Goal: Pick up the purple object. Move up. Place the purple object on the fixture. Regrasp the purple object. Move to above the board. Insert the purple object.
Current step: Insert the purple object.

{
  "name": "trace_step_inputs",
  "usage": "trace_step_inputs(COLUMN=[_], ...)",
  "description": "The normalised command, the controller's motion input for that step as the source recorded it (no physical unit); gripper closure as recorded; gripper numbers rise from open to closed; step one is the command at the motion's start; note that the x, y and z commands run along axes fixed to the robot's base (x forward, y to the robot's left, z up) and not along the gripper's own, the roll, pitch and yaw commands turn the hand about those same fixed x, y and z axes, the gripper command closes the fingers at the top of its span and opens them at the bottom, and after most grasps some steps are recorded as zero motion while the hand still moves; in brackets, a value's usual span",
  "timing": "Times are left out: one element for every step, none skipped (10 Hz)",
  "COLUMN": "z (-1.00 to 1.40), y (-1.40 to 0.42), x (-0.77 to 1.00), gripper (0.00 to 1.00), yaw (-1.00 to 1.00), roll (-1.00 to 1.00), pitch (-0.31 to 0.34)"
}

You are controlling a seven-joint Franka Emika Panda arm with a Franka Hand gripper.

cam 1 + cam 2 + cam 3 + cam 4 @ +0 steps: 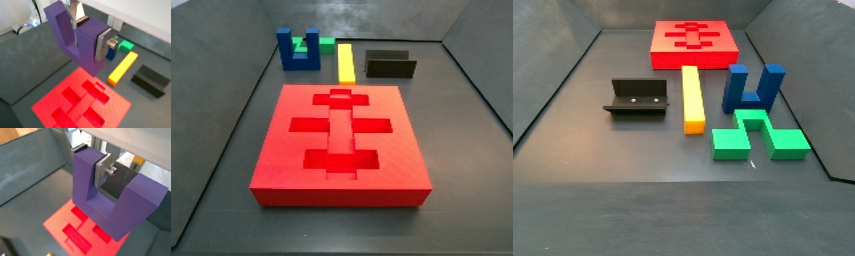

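Gripper (105,170) fingers clamped on one prong of purple object (110,203), prongs pointing up; board (83,102) cutouts directly below, well apart.

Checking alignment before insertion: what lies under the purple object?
In both wrist views the gripper holds the purple object in the air above the board. The block covers part of the board's edge.

Enclosure interior: a matte dark grey floor (607,150) bounded by low, sloping dark grey walls (372,18) in both side views. Soft overhead light gives faint reflections; a pale surface (13,12) lies beyond the wall.
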Motion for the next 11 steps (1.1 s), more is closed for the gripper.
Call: trace_step_inputs(z=[-0.18,-0.23,-0.29,-0.35,-0.36,-0.45,-0.46,-0.31,-0.29,-0.33,-0.50], y=[-0.21,-0.24,-0.26,-0.41,-0.63,-0.63,-0.43,-0.33,-0.28,-0.25,-0.15], x=[0.37,0.42,0.43,0.51,0.46,0.43,0.34,0.30,0.16,0.23,0.21], gripper=[1.00,1.00,1.00,1.00,1.00,1.00,1.00,1.00,1.00,1.00,1.00], yaw=[0.00,0.00,0.03,0.14,0.24,0.24,0.35,0.29,0.30,0.17,0.00], roll=[-0.42,-0.38,-0.35,-0.26,-0.10,-0.03,-0.02,0.03,0.00,0.11,0.20], pitch=[-0.129,-0.116,-0.110,-0.044,0.000,0.000,-0.007,-0.077,-0.136,-0.060,-0.044])
